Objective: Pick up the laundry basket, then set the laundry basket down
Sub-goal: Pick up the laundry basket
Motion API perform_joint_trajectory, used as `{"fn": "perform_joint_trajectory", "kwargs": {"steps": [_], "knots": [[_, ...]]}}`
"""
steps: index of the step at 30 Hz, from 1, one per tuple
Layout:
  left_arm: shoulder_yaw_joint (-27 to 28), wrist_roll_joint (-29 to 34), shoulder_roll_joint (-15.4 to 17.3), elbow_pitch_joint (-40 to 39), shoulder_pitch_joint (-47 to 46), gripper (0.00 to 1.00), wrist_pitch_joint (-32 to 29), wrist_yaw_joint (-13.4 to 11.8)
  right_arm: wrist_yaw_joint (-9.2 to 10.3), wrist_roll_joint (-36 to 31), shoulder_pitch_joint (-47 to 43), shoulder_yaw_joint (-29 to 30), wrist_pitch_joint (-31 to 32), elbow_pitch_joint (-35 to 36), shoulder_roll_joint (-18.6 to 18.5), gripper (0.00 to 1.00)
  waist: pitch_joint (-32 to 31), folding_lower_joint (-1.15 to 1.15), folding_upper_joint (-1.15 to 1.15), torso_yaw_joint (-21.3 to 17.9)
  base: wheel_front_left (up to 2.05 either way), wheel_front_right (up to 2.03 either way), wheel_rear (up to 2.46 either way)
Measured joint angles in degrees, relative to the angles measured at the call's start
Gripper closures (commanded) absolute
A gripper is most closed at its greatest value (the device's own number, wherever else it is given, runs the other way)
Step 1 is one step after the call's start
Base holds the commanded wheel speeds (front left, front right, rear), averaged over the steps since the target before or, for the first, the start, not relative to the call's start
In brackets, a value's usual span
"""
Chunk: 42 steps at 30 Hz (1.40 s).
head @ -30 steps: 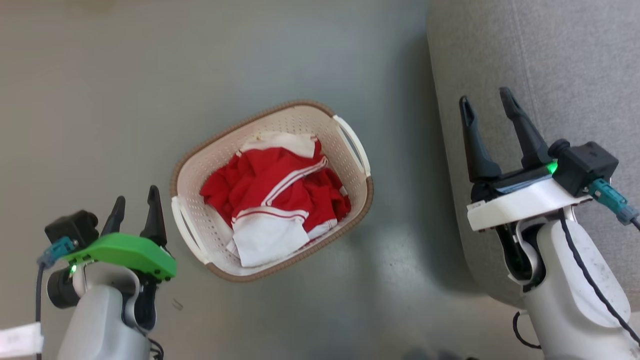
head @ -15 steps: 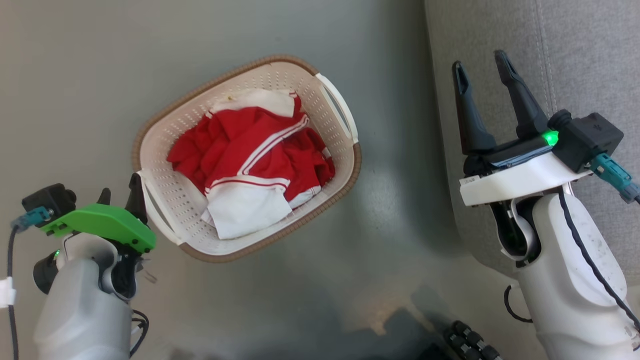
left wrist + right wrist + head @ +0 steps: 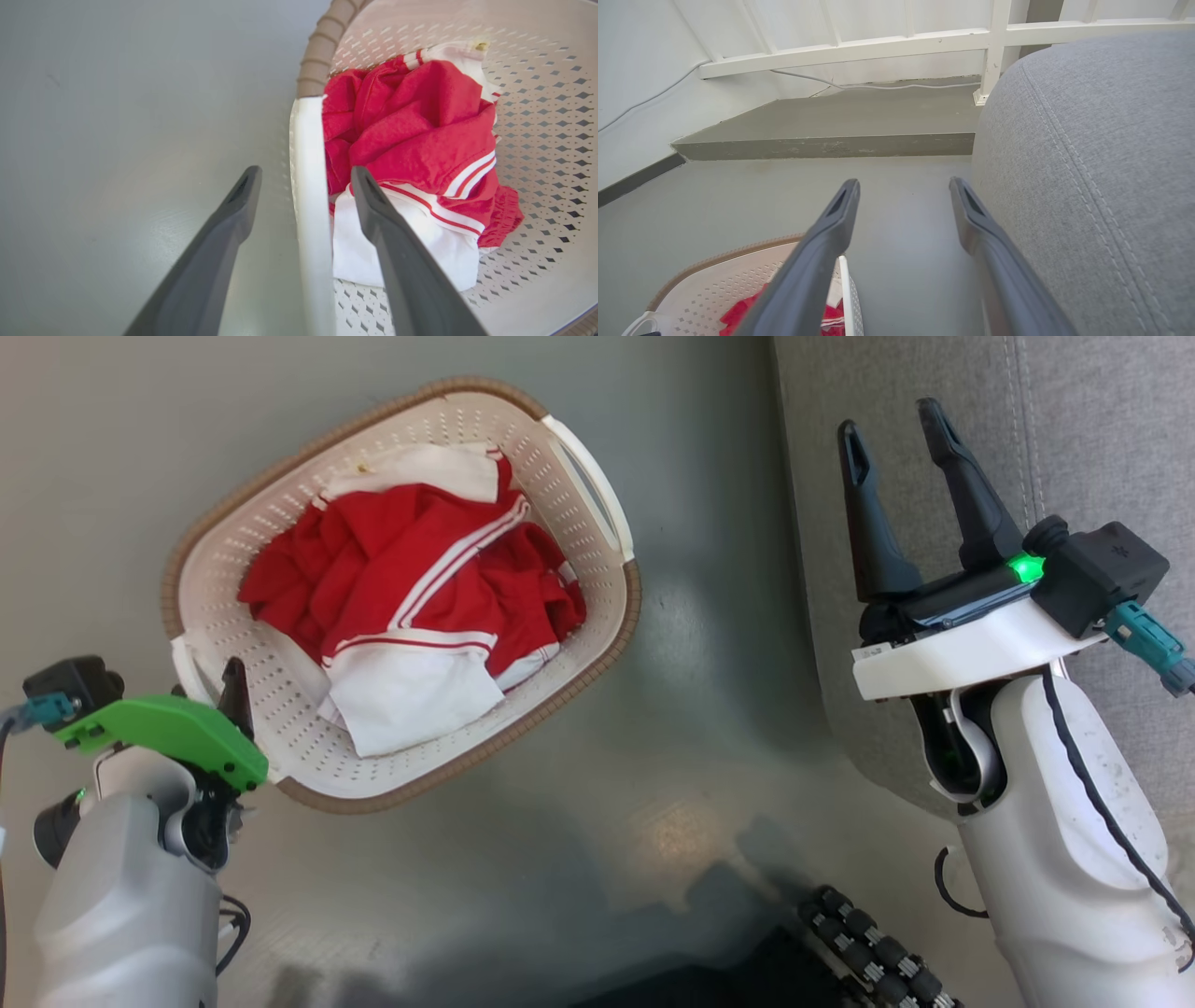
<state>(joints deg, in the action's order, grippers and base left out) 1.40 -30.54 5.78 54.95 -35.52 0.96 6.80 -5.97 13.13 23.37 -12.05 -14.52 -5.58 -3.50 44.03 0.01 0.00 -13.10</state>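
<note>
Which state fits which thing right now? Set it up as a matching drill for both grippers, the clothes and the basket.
1 left gripper
2 right gripper
3 clothes
4 basket

A red and white, heaped
B open, beside the grey sofa
C cream, brown rim
D open, astride the white handle

Pairs: 1-D, 2-B, 3-A, 4-C

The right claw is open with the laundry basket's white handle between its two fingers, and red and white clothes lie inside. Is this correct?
No, it is the left claw, not the right. The left wrist view shows it open with the white handle of the laundry basket between its fingers, red and white clothes inside. The right claw is open, holding nothing.
</note>
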Motion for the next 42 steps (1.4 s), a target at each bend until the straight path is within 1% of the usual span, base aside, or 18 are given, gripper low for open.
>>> {"fn": "perform_joint_trajectory", "kwargs": {"steps": [8,9,11,13,14,16,19,22,25,30,37,42], "knots": [[-1.45,0.07,0.16,3.39,-2.87,0.00,-1.64,0.08,0.00,0.01,1.27,0.03,-0.08,0.08,0.15,0.00,2.81,0.00,0.00,-0.99,0.00,0.00,0.00],[-1.52,0.07,0.16,3.93,-3.06,0.08,-1.70,0.08,0.00,0.01,1.31,0.05,-0.08,0.04,0.16,0.00,3.02,0.00,0.00,-1.06,0.00,0.00,0.00],[-1.56,0.08,0.19,4.42,-3.35,0.40,-1.69,0.08,0.00,0.01,1.38,0.07,-0.08,0.00,0.21,0.00,3.25,0.00,0.00,-1.16,0.00,0.00,0.00],[-1.60,0.14,0.26,5.24,-3.79,0.63,-1.67,0.09,0.00,0.01,1.51,0.07,-0.08,-0.11,0.23,0.00,3.31,0.00,0.00,-1.15,0.00,0.00,0.00],[-1.63,0.14,0.34,5.63,-4.01,0.71,-1.66,0.09,-0.01,0.01,1.64,0.07,-0.08,-0.18,0.24,0.00,3.32,0.00,0.00,-1.15,0.00,0.00,0.00],[-1.81,0.45,0.53,6.16,-4.49,1.00,-1.67,0.10,-0.01,0.01,2.02,0.07,-0.08,-0.32,0.25,0.00,3.31,0.00,0.00,-1.13,0.00,0.00,0.00],[-2.16,0.66,0.84,7.20,-5.04,1.00,-1.41,0.24,-0.01,0.01,2.04,0.07,-0.08,-0.55,0.29,0.00,3.22,0.00,0.00,-1.06,0.00,0.00,0.00],[-3.65,1.68,0.73,7.61,-5.56,1.00,-1.34,0.27,-0.05,0.01,2.05,0.05,-0.08,-0.74,0.32,0.00,3.05,0.00,0.00,-0.97,0.00,0.00,0.00],[-4.95,3.52,0.87,7.93,-5.59,1.00,-0.43,0.27,-0.07,0.01,2.05,0.04,-0.08,-1.09,0.34,0.00,2.79,0.00,0.00,-0.88,0.00,0.00,0.00],[-6.52,4.55,1.10,8.86,-5.78,1.00,1.09,0.29,-0.07,0.01,2.05,0.04,-0.08,-1.42,0.34,0.00,2.31,0.00,0.00,-0.78,0.00,0.00,0.00],[-9.31,7.09,1.41,9.62,-6.83,1.00,1.19,0.32,-0.09,0.00,2.05,-0.12,-0.08,-1.96,0.34,0.00,1.81,0.00,0.00,-0.71,0.00,0.00,0.00],[-10.23,6.50,1.00,10.76,-7.42,1.00,0.81,0.33,-0.26,0.01,2.05,-0.53,-0.08,-2.14,0.35,0.00,1.50,0.00,0.00,-0.67,0.00,0.00,0.00]]}}
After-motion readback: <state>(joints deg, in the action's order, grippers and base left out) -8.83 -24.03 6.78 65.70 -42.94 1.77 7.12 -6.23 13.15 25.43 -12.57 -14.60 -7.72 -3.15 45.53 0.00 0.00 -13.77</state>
